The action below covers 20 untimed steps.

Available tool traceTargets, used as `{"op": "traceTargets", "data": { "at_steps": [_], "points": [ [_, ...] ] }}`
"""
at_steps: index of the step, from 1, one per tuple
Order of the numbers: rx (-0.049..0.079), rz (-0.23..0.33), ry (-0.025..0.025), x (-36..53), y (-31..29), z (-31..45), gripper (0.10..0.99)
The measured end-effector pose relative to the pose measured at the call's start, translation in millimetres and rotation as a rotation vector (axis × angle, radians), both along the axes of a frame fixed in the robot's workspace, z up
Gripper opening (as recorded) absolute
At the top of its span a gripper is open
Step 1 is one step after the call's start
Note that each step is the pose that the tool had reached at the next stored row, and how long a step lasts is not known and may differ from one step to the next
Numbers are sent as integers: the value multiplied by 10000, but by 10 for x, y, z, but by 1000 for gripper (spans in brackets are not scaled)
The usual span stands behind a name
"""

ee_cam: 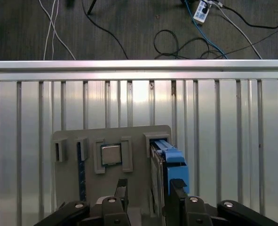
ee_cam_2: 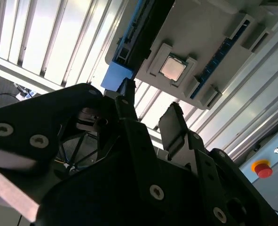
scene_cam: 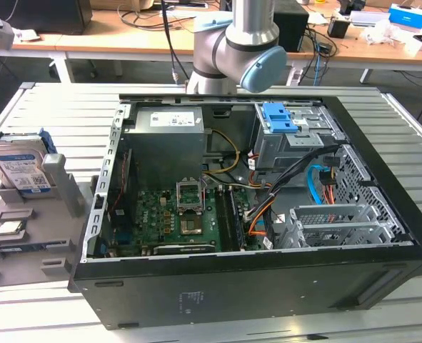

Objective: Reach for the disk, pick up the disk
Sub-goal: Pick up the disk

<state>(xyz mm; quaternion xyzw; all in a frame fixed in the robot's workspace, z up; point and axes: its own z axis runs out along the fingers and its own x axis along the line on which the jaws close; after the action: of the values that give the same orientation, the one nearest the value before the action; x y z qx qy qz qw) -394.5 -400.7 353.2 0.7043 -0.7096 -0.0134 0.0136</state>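
A slatted aluminium table (scene_cam: 218,96) carries a grey plastic holder (ee_cam: 134,136). Just beside the holder, on the exterior view's right, lies an open black computer case (scene_cam: 268,286). The disk (ee_cam: 175,162), a silver-grey metal hard drive with blue plastic rails, stands on edge in a slot of the holder. The black gripper (ee_cam: 148,183) points toward the holder without touching it, fingers spread wide and holding nothing. A small square silver chip (ee_cam: 111,154) sits in the holder's recess, near the disk.

Bright even light, glare on table (ee_cam: 139,96)
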Motion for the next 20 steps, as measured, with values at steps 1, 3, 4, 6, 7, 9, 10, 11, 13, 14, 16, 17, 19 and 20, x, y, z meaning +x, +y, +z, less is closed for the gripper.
{"op": "traceTargets", "data": {
  "at_steps": [1, 3, 4, 6, 7, 9, 10, 11, 13, 14, 16, 17, 19, 20],
  "points": [
    [0, -2, 0, 0, 7, 0, 482],
    [-4, 0, 0, 0, 35, 0, 482],
    [-5, -1, 1, 0, 52, 0, 482],
    [-6, 0, 1, 0, 115, 0, 482],
    [-7, 0, 0, 0, 130, 0, 482],
    [-7, -1, 0, 0, 155, 0, 482],
    [-7, -1, 0, 0, 167, 0, 482],
    [-7, -1, 1, 0, 173, 0, 482],
    [-6, 0, 1, 0, 186, -1, 482],
    [-6, -1, 1, 0, 196, -1, 482],
    [-6, 0, -1, 0, 211, -7, 482],
    [-6, 0, -2, 0, 214, -11, 482],
    [-9, 0, 1, 0, 217, -40, 482],
    [-9, 0, 1, 0, 217, -52, 482]
  ]
}}
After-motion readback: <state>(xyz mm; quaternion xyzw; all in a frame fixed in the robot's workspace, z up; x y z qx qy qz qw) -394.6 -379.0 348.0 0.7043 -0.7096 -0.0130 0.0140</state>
